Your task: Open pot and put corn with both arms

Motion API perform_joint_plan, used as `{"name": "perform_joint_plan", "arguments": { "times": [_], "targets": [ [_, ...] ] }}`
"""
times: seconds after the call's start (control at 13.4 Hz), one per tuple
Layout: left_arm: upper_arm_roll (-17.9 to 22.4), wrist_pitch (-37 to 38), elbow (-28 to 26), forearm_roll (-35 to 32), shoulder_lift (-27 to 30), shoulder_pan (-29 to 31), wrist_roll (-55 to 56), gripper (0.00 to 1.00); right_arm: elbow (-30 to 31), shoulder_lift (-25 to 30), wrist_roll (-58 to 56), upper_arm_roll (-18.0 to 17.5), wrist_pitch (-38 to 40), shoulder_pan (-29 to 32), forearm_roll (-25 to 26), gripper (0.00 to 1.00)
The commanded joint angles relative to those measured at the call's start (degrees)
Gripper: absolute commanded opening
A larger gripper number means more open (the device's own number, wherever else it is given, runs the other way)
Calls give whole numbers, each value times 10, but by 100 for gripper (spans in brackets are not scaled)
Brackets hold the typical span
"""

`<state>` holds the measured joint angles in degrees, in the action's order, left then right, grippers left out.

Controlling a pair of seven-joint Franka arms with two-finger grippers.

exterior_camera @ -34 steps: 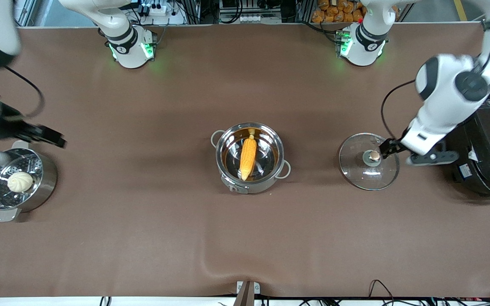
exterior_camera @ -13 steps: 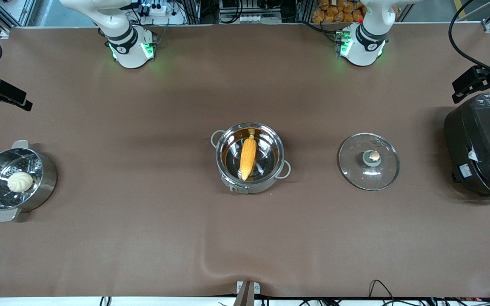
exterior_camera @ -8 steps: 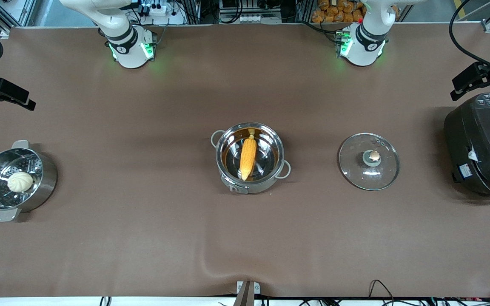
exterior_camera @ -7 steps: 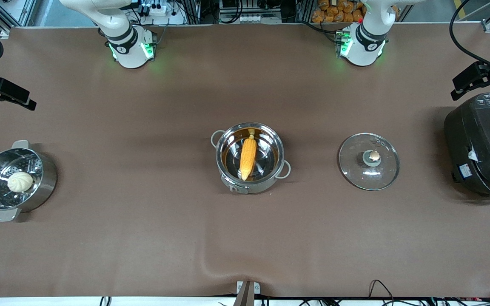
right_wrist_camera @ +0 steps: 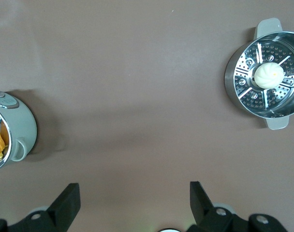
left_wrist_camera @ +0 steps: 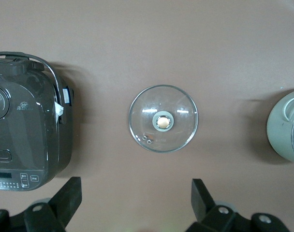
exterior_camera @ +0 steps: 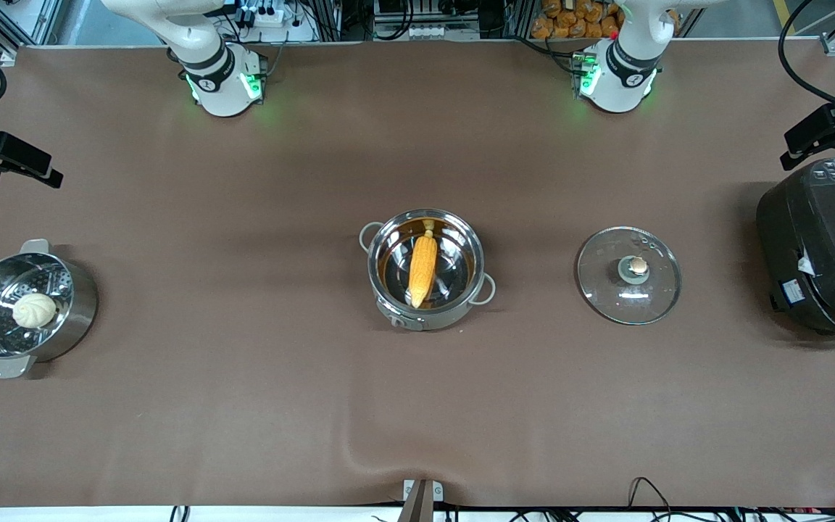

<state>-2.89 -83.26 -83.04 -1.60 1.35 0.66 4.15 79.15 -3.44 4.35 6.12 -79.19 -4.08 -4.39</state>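
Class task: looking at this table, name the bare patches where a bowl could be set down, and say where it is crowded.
Widest bare stretch: between the steamer pot and the pot holding the corn. A narrower patch lies between the pot and the glass lid. The strip nearest the front camera is bare too. Tightest: between the lid and the black cooker.

The worktop [exterior_camera: 243, 406] is plain brown. The pot [exterior_camera: 461, 308] is shiny steel with grey handles; the corn [exterior_camera: 422, 270] in it is yellow-orange with a pale stalk. The lid [exterior_camera: 606, 290] is clear glass with a copper-coloured knob. The steamer pot [exterior_camera: 77, 319] is steel with a pattern of small holes and holds a white bun [exterior_camera: 34, 310]. The cooker [exterior_camera: 820, 254] is black. Both grippers, the left gripper [left_wrist_camera: 136, 203] and the right gripper [right_wrist_camera: 135, 200], are black.
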Motion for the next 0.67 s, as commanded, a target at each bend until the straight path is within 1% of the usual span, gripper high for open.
{"name": "perform_joint_plan", "arguments": {
  "times": [0.0,0.6],
  "targets": [
    [7,11,8,13,1,-7,-12,100,-17,-8,-9,-5,11,9,2,100],
    [9,11,2,11,-14,-7,-14,100,-16,-6,-10,-4,12,8,0,100]
  ]
}}
